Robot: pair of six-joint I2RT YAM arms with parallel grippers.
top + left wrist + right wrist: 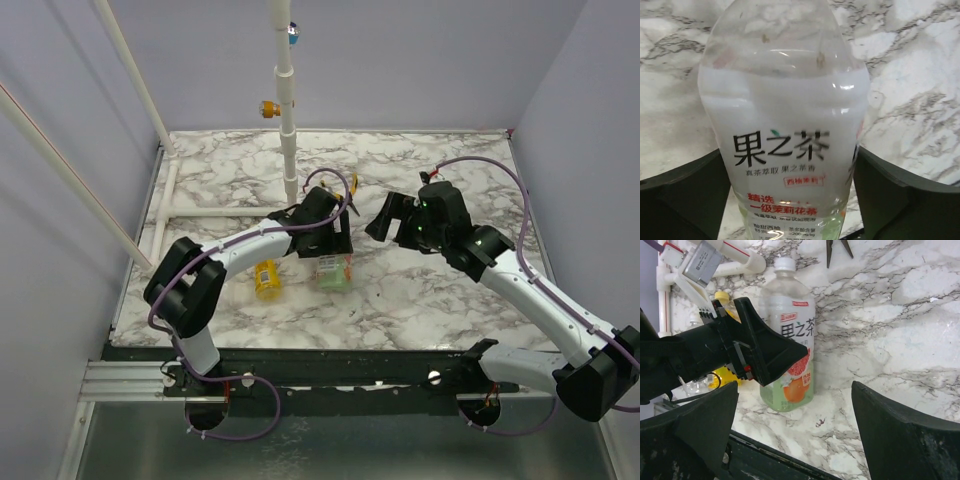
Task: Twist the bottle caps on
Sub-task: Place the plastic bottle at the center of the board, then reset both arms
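The left claw (790, 155) straddles the clear bottle (795, 320) at the label, one finger on each side of the body. The fingers lie against or just beside the bottle wall; from these views it cannot be determined whether they press on it. The bottle lies on its side on the marble table (420, 300), near the middle and toward the near edge. A whitish cap (785, 263) sits on its neck.

The right claw (795, 390) is spread wide and holds nothing. It hangs to the right of the clear bottle and faces it.

The yellow bottle (267, 278) is just left of the clear bottle, closer to the left edge. The pliers (837, 249) lie beyond the bottles, toward the far edge. On the white pipe post (287, 120) at the far edge, two small pieces, probably a yellow cap (268, 108) and a blue cap (292, 33), are mounted above the table.
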